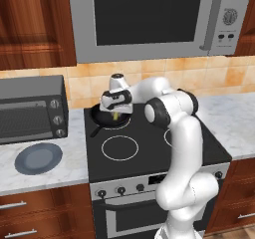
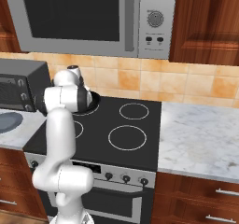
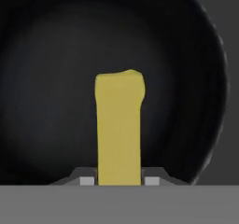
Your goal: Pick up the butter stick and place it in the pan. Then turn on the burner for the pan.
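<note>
Left to right in the left base view: toaster oven (image 1: 31, 108) on the marble counter (image 1: 45, 171), blue-grey plate (image 1: 38, 159) in front of it, then the black cooktop (image 1: 149, 156). The pan (image 1: 107, 117) sits at the cooktop's back-left, handle pointing toward the front-left. The gripper (image 1: 116, 114) hangs right over the pan, jaws pinched narrow on the butter stick (image 1: 116, 116), a sliver of yellow showing under the hand. Front-left white ring (image 1: 119, 147) is bare. Knobs (image 1: 121, 189) line the stove front below.

Hand view: butter stick (image 3: 119, 125) clamped between the two fingertips (image 3: 87, 180), lying level over the pan (image 3: 196, 101), roughly centred over the dark floor. Cannot tell if the bar touches the pan bottom yet.

Judgement: step in hand is the release into the pan; burner not yet on. Risks: letting go while the bar is high, so it tips, bounces or ends leaning on the rim; butter sticking to a finger on opening; the hand nudging the pan wall and shifting it off its ring. Later, picking the wrong knob lights the wrong ring, as the knobs look alike and knob-to-ring mapping isn't readable here.
</note>
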You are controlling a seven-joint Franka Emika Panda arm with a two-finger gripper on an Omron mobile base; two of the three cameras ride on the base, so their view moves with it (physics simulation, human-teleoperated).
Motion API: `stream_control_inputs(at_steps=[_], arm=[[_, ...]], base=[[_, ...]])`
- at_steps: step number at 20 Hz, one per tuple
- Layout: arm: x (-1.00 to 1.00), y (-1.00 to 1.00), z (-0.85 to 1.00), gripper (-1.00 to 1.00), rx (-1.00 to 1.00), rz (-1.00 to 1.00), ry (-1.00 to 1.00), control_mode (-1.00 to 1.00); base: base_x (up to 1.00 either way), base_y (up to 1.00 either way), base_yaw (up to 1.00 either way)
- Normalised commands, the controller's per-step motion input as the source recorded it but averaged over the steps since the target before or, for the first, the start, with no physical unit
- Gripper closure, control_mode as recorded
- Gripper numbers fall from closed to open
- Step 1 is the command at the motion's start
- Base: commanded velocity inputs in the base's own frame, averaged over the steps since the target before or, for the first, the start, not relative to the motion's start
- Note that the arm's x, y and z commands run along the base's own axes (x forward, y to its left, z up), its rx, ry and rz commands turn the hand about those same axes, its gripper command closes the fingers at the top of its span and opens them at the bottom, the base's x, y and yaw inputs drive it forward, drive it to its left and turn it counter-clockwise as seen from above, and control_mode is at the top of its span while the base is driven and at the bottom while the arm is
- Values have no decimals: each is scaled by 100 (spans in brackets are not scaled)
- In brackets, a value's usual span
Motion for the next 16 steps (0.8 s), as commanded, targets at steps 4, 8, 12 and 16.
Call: stream_control_inputs(at_steps=[4,8,12,16], arm=[[4,1,-8,-100,0,0,0,-100],[0,0,0,-100,0,0,0,-100],[-4,0,1,-100,0,0,0,-100],[-29,0,14,-100,0,0,0,-100]], base=[[0,0,0],[0,0,0],[0,0,0],[0,0,0]])
